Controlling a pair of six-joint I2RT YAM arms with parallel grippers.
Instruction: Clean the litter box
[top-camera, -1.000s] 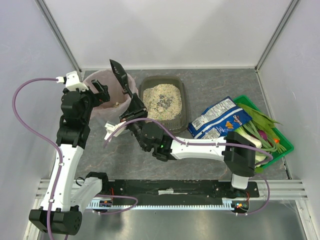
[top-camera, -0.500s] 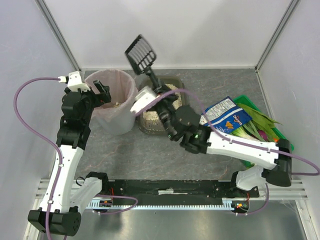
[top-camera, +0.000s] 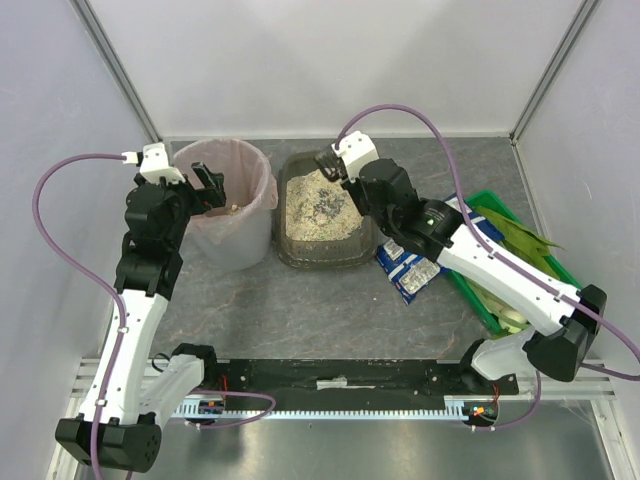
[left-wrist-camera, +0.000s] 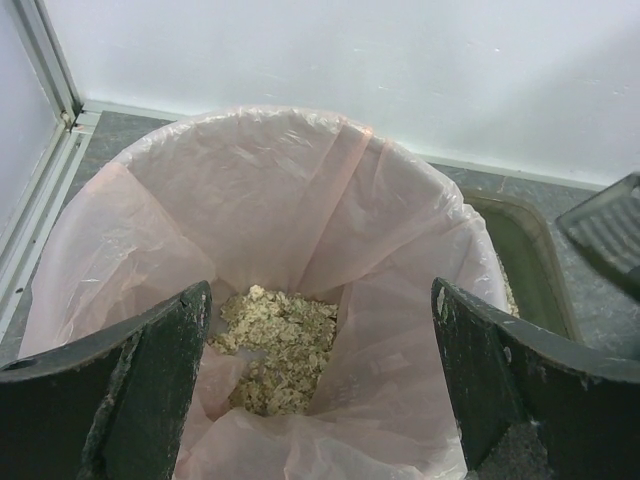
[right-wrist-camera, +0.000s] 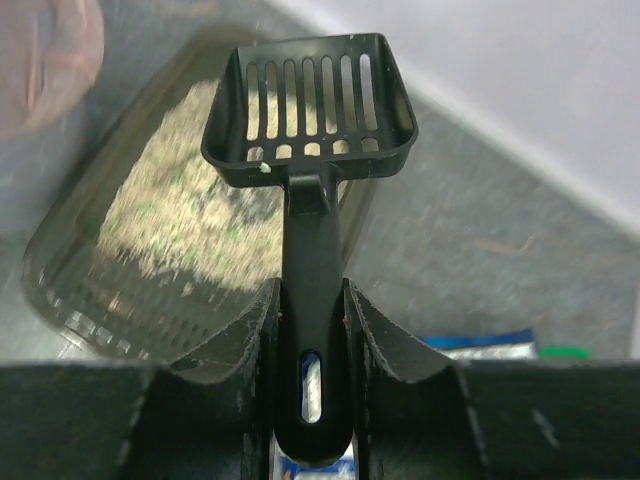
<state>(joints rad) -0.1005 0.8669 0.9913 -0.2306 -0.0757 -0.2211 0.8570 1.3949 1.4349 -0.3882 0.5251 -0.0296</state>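
Note:
The litter box (top-camera: 320, 254), a dark shallow tray of pale granules, sits mid-table; the right wrist view shows it as litter box (right-wrist-camera: 70, 270). My right gripper (top-camera: 338, 168) hovers at its far edge, shut on the handle of a black slotted scoop (right-wrist-camera: 310, 110). The scoop's head is empty apart from one speck and hangs over the box's far right rim. My left gripper (top-camera: 208, 188) stands open over the pink-lined bin (top-camera: 235, 245). In the left wrist view the left gripper (left-wrist-camera: 320, 300) has nothing between its fingers; granules (left-wrist-camera: 275, 345) lie at the liner's bottom.
A blue chip bag (top-camera: 408, 268) lies right of the box, partly under my right arm. A green crate (top-camera: 480, 300) of vegetables stands at the right. White walls close the back and both sides.
My right arm has swung the scoop from over the bin, down and rightward, to the litter box's far edge. The left arm has stayed over the bin.

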